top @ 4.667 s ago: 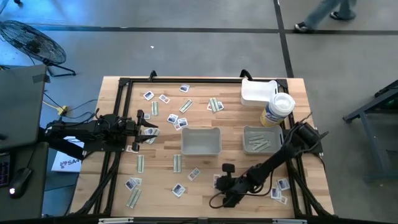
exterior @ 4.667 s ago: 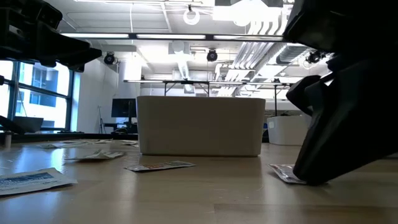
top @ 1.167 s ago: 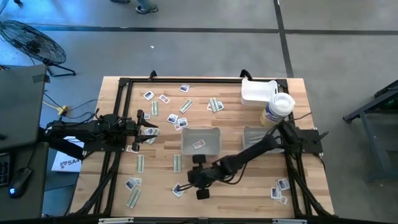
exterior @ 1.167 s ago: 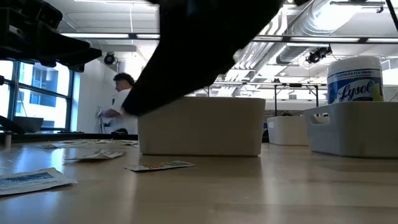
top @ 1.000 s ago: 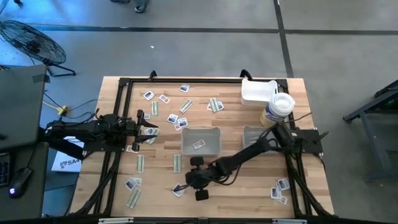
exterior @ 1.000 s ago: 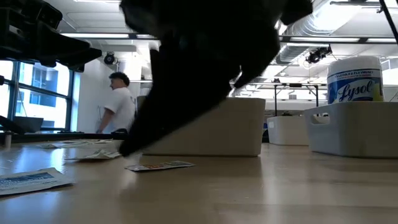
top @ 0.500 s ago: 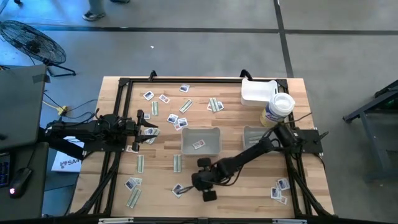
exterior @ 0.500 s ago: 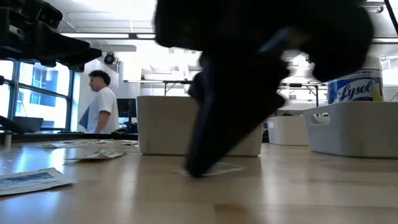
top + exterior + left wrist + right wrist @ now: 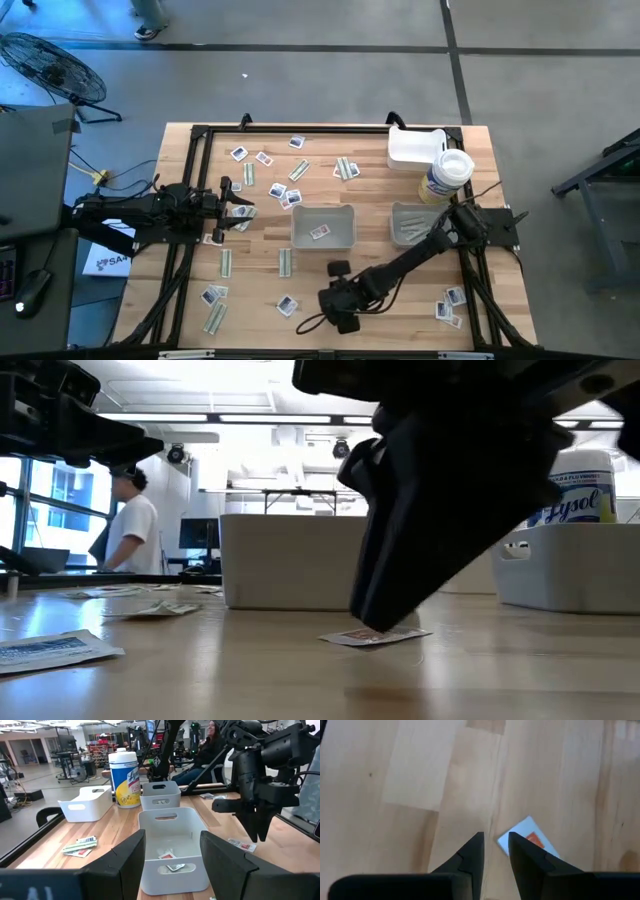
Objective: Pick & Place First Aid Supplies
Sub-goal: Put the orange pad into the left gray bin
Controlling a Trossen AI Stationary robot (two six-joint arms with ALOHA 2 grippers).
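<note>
The right hand [image 9: 495,838] is hanging low over the bench [image 9: 400,300] at about 6 o'clock from the middle grey tray [image 9: 322,210], its fingers standing a narrow gap apart with only bare wood between them, so it is pinching nothing. The packet it is working on [image 9: 527,838], a small white one with an orange mark, is lying flat on the wood just beside one fingertip rather than inside the gap; the low view is showing it peeking out under the dark tip [image 9: 375,636]. To do this pick well, the hand probably needs shifting sideways until the packet's edge is sitting between the fingers, then pressing down lightly, since a thin flat packet is likely to slide or stay stuck to the wood if the fingers are closing above it. The left hand [image 9: 230,200] is waiting at 9 o'clock from that tray, its fingers about half open and empty. More packets [image 9: 250,175] are lying scattered toward 10 and 12 o'clock, and one is already resting in the tray [image 9: 319,233]. From above, the arm is covering the target packet entirely, and whether the fingertip is actually touching it cannot be made out
</note>
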